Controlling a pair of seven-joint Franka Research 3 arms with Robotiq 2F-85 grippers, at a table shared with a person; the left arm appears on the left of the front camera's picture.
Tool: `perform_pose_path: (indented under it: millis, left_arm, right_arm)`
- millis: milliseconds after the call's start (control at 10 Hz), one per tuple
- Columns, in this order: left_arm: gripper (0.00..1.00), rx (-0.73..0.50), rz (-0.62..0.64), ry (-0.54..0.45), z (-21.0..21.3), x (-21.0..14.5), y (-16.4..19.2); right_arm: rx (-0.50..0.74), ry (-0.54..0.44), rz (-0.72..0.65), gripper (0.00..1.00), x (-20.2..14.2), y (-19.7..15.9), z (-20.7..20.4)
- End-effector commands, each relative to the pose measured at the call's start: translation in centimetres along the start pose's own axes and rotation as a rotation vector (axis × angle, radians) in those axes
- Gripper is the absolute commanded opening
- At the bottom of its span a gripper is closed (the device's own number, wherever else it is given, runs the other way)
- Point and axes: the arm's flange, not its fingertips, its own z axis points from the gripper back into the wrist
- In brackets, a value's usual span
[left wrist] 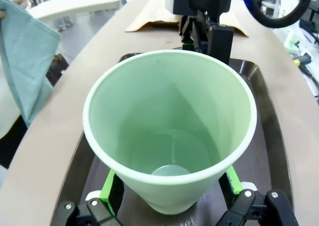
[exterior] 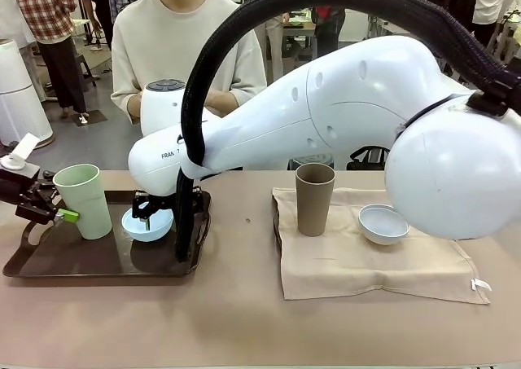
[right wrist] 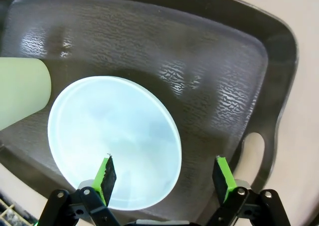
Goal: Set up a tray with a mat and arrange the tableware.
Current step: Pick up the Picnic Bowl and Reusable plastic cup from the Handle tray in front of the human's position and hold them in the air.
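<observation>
The left jaws are closed on the green cup (left wrist: pixel 169 131), with the pads (left wrist: pixel 107 186) against both sides low on its wall. The cup stands upright on the tray (left wrist: pixel 269 126). The right jaws hang wide open over the blue bowl (right wrist: pixel 112 136) and hold nothing. One pad (right wrist: pixel 106 173) is above the bowl's inside, the other outside its rim. The bowl sits on the tray just to the right of the cup. Well away from both jaws, the brown cup (exterior: pixel 314 198) and white bowl (exterior: pixel 383 224) rest on the mat (exterior: pixel 366 271) on the bench (exterior: pixel 244 320).
</observation>
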Motion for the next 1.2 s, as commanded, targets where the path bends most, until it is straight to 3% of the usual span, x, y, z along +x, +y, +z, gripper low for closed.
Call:
perform_pose_path:
  millis: [0, 700, 800, 900, 1000, 1100]
  left_arm:
    - [1.00, 0.010, -0.028, -0.020, -0.8, -0.4, 0.7]
    - [1.00, -0.041, 0.026, -0.057, -3.0, -2.2, 1.7]
    - [0.66, -0.037, 0.024, -0.070, -3.1, -2.2, 1.7]
    - [0.40, -0.040, 0.029, -0.068, -3.3, -2.1, 1.6]
    - [0.06, -0.044, 0.033, -0.070, -3.4, -2.2, 1.6]
    - [0.00, -0.046, 0.033, -0.067, -3.4, -2.3, 1.6]
  right_arm:
    - [0.004, -0.013, -0.025, 1.00, 0.7, 1.0, -0.6]
    - [0.020, -0.026, -0.050, 1.00, 1.3, 1.0, -0.2]
    - [0.035, -0.028, -0.023, 1.00, 1.3, 0.9, -0.2]
    - [0.034, -0.020, -0.014, 0.43, 1.2, 0.8, -0.2]
    - [0.033, -0.015, -0.009, 0.42, 1.2, 0.7, -0.2]
    - [0.034, -0.013, -0.006, 0.00, 1.2, 0.6, -0.1]
